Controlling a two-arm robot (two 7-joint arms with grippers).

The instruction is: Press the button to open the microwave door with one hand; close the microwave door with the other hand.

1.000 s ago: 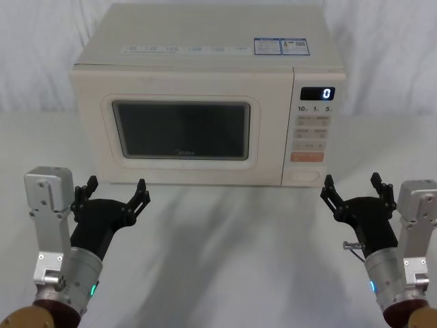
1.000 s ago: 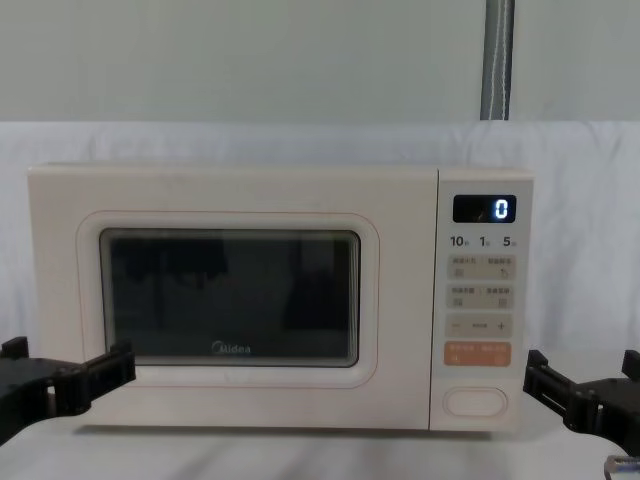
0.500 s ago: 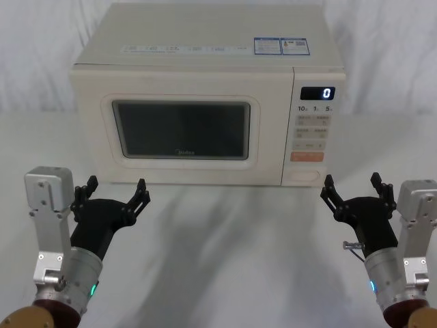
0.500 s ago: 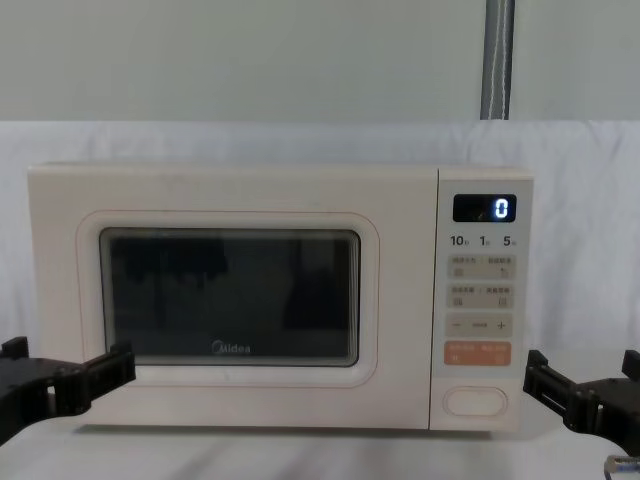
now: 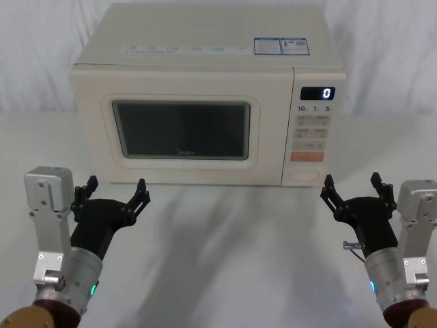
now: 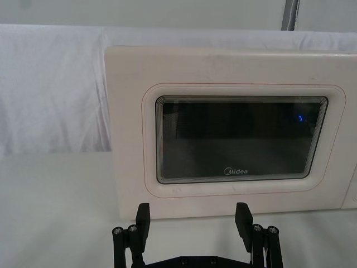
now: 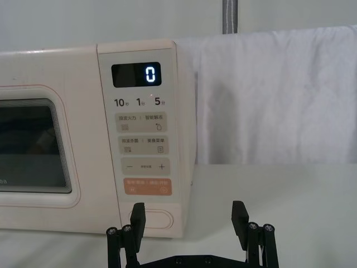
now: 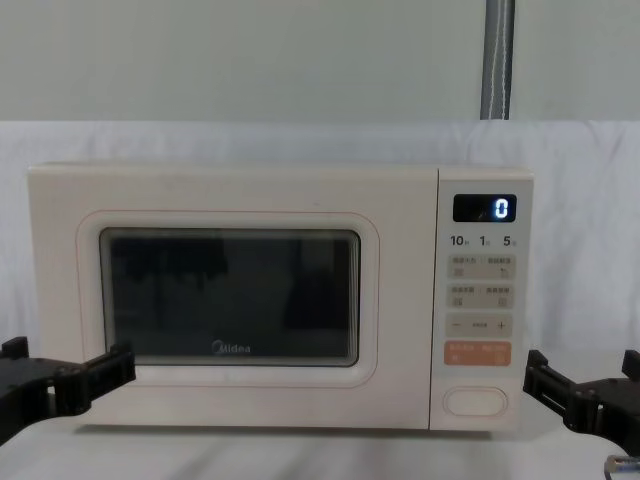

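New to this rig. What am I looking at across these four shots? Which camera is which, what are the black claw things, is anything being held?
It is a two-armed robot facing a cream microwave on a white-covered table. The head view looks down from the robot's head; the chest view looks straight at the microwave front from lower down. Each wrist view rides on one arm and looks past that arm's own fingers.

The black claws are the left gripper and right gripper. Both are open, hold nothing and hover short of the microwave, touching nothing.

The microwave door is shut. The wide oval button at the bottom of the control panel opens it, and it sits nearest the right gripper. The display reads 0.
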